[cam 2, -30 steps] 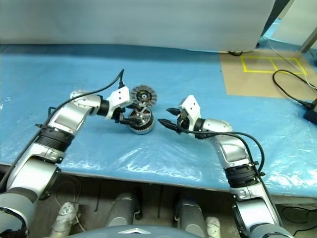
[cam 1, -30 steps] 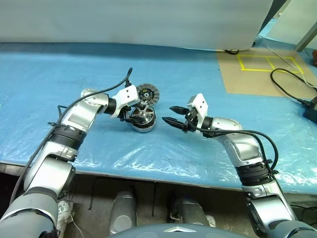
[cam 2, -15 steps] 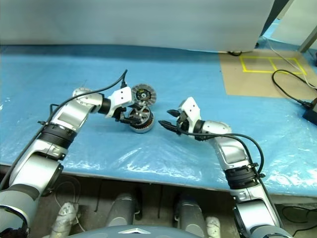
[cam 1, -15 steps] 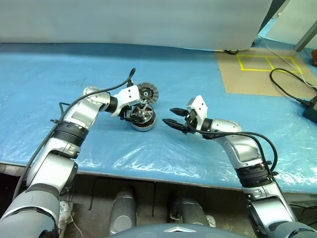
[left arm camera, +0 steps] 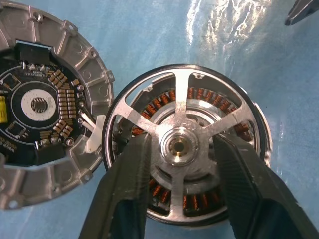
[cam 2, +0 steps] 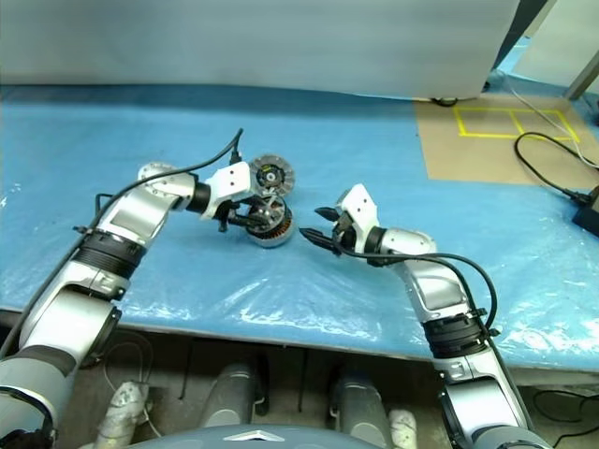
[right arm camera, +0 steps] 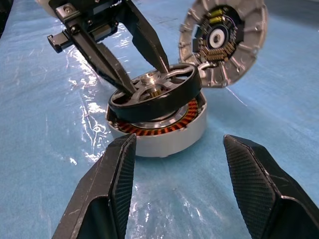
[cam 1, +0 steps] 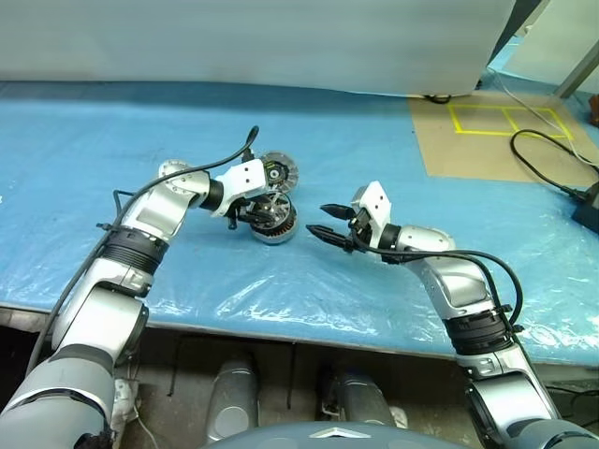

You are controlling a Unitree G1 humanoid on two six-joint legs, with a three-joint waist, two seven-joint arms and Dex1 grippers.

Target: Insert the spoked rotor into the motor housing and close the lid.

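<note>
Blue plastic sheet (cam 1: 393, 299) over table. Left gripper (right arm camera: 143, 56), narrowed since a second ago, now has its fingers part open either side of hub of spoked rotor (right arm camera: 154, 95), tilted, half-seated on motor housing (right arm camera: 164, 133). Right gripper (cam 1: 318, 223) stands open nearby. Lid (left arm camera: 47, 107) touches the housing, unfitted.

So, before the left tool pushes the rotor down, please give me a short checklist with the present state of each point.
1. Left tool holds the spoked rotor at its hub: not ok, its fingers are part open on either side of it.
2. Rotor sits level over the motor housing: not ok, it is tilted, one edge raised above the coils.
3. Rotor fully seated: not ok.
4. Right tool is open and apart from the housing: ok.
5. Lid lies beside the housing, not blocking its opening: ok.
6. Lid touching the housing: cannot tell.
</note>
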